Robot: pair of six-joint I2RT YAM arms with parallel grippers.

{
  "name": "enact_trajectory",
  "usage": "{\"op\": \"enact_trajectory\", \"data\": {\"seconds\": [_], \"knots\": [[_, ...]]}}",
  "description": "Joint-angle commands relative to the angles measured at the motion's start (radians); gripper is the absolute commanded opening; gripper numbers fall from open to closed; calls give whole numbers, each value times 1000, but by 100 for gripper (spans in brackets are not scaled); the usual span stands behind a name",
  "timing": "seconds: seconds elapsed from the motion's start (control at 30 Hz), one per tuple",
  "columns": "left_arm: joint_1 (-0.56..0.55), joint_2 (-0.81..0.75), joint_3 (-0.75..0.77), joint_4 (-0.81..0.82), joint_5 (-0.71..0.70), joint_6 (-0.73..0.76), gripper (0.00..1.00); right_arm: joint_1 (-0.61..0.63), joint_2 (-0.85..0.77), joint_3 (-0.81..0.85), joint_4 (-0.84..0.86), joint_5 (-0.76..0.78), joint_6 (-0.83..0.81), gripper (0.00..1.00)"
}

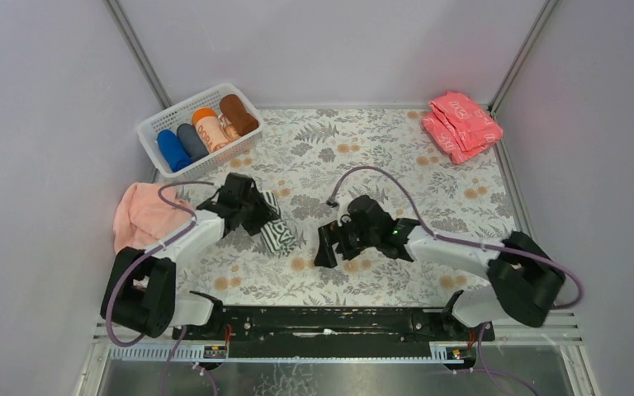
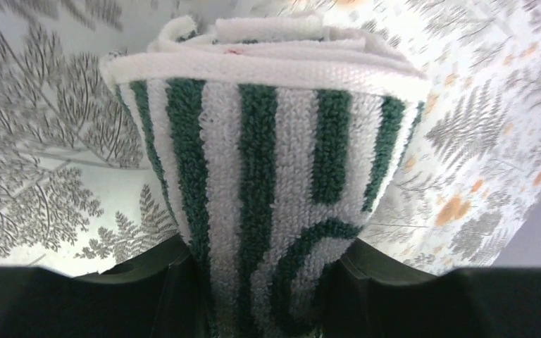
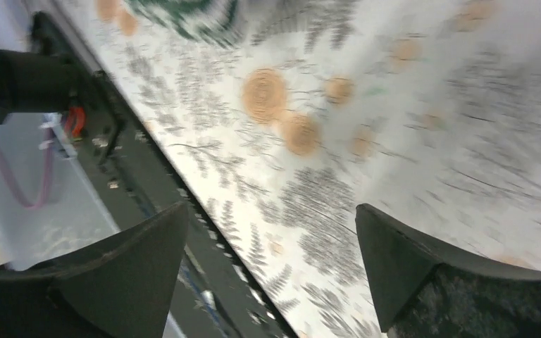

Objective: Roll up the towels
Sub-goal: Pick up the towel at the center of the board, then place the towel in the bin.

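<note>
Towel first: the striped towel is rolled up and sits near the middle of the table. My left gripper squeezes it between its fingers. My right gripper is spread wide with nothing in it, just to the right of the towel. The basket is up and to the left, on the left arm's side, so I think the left arm should carry the towel there. Its long side points much like the rolls in the basket. The pink towel lies unrolled at the left edge.
</note>
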Motion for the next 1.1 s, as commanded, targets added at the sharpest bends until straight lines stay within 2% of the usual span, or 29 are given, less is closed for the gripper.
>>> {"op": "enact_trajectory", "data": {"seconds": [0.0, 0.1, 0.2, 0.5, 0.67, 0.8, 1.07], "knots": [[94, 16, 148, -89, 61, 137, 35, -21, -158, 46, -289, 286, -203, 96], [186, 40, 265, -130, 126, 197, 35, -27, -239, 23, -316, 373, -261, 100], [281, 90, 405, -178, 168, 252, 35, -30, -278, -13, -298, 412, -286, 99], [515, 340, 809, -223, 285, 349, 35, -37, -247, -72, -215, 425, -328, 99], [597, 530, 985, -215, 316, 382, 35, -39, -192, -86, -159, 373, -341, 99], [652, 627, 1070, -152, 355, 382, 34, -39, -148, -84, -138, 353, -353, 99], [720, 814, 1224, -143, 376, 424, 34, -41, -106, -75, -137, 351, -360, 99]]}}
